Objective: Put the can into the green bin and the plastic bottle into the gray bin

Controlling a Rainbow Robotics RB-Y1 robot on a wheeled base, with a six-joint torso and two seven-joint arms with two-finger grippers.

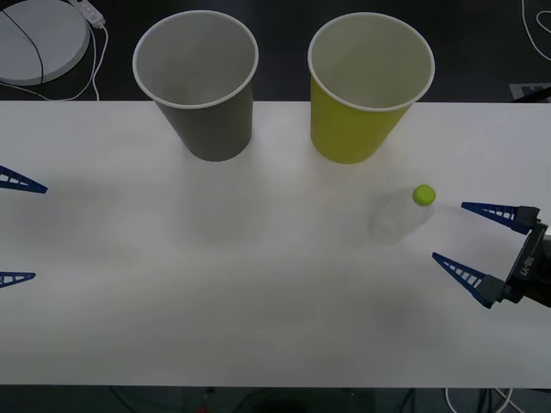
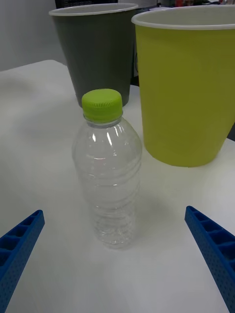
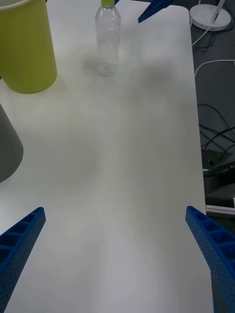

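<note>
The plastic bottle (image 1: 400,215) stands upright on the white table, clear with a lime-green cap (image 1: 423,195), in front of and slightly right of the green bin (image 1: 366,95). The gray bin (image 1: 196,86) stands to the left of the green one; both are upright and look empty. My right gripper (image 1: 449,232) is open at the table's right side, its fingers pointing at the bottle a short way off. In the right wrist view the bottle (image 2: 107,176) stands ahead between the open fingers (image 2: 210,244). My left gripper (image 1: 34,232) hangs open at the far left edge. The can is out of view.
A white round device (image 1: 39,39) with a cable lies beyond the table's back left corner. More cables run at the right edge (image 1: 538,26). The broad white table (image 1: 258,327) lies between the two arms, its front edge near.
</note>
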